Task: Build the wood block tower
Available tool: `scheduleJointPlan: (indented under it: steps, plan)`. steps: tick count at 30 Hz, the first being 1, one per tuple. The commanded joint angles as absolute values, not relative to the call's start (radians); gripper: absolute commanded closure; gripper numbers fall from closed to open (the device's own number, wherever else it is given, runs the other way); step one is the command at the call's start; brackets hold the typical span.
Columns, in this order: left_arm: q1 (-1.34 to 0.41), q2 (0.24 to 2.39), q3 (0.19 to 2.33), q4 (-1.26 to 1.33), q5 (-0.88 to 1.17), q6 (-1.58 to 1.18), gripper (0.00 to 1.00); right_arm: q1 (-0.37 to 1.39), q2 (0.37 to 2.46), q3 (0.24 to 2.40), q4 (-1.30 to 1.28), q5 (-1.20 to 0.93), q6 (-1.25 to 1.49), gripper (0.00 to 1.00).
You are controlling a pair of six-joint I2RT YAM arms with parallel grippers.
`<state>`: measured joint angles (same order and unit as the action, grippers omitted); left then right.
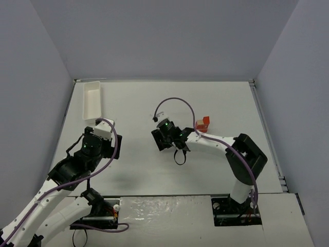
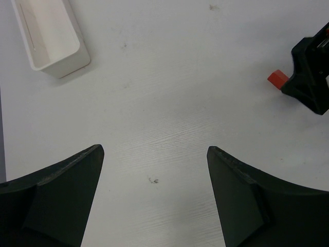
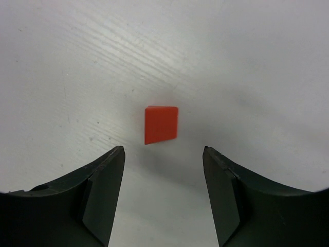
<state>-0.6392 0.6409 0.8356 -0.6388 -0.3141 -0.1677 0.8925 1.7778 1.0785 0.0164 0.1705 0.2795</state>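
The white tabletop carries a long tray at the far left. The left tool hangs empty, its jaws wide apart. The right tool is apart too and holds nothing. The small tower stands right of the middle. A loose red block lies under the right tool. In my judgement, the tool should centre over the block and turn square to its flat sides before closing.
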Motion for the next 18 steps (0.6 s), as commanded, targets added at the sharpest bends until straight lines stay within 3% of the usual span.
scheduleJointPlan:
  steps: [1,18]
  plan:
    - [-0.629,0.658,0.850,-0.589,-0.308,-0.166,0.21,0.778,1.594,1.052,0.010,0.039,0.068,0.41]
    - [-0.623,0.664,0.850,-0.589,-0.302,-0.164,0.21,0.714,1.724,1.062,0.009,0.022,-0.112,0.35]
